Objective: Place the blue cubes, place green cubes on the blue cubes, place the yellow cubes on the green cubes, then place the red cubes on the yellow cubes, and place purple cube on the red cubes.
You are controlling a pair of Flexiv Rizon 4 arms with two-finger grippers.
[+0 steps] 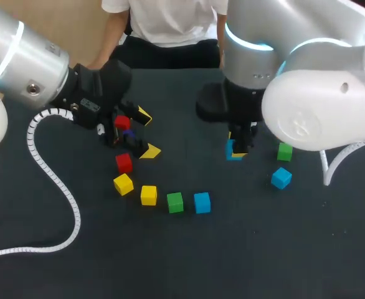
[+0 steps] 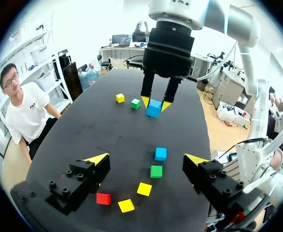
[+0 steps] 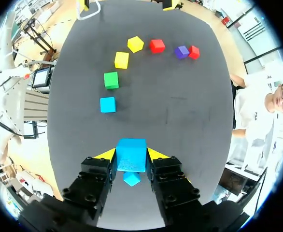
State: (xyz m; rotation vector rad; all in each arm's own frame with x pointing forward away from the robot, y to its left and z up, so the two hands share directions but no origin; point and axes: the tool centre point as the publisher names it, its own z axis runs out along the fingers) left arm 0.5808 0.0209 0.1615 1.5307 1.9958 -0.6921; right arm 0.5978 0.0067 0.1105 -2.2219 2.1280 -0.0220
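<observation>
- Right gripper (image 3: pixel 131 158) is clamped on a blue cube (image 3: pixel 131 151), both yellow tips pressing its sides, over the dark table (image 3: pixel 180 111).
- Left gripper (image 2: pixel 146 159) hangs with its fingers spread wide, holding nothing. In the head view a red cube (image 1: pixel 121 123) and the purple cube (image 1: pixel 127 132) lie beside it.
- A curved row lies nearby: second red cube (image 1: pixel 124 162), yellow cube (image 1: pixel 123 184), second yellow cube (image 1: pixel 148 195), green cube (image 1: pixel 175 202), second blue cube (image 1: pixel 202 202).

My right gripper (image 1: pixel 237 151) grips one blue cube (image 3: pixel 131 154) level, from two sides. To its right lie a green cube (image 1: pixel 284 151) and, nearer, a loose blue cube (image 1: pixel 281 178). Left of centre an arc runs from a red cube (image 1: pixel 124 163) through a tilted yellow cube (image 1: pixel 123 184), a square yellow cube (image 1: pixel 148 195) and a second green cube (image 1: pixel 175 202) to a third blue cube (image 1: pixel 202 202). Farther back, a second red cube (image 1: pixel 123 123) sits just beside the purple cube (image 1: pixel 128 133).
</observation>
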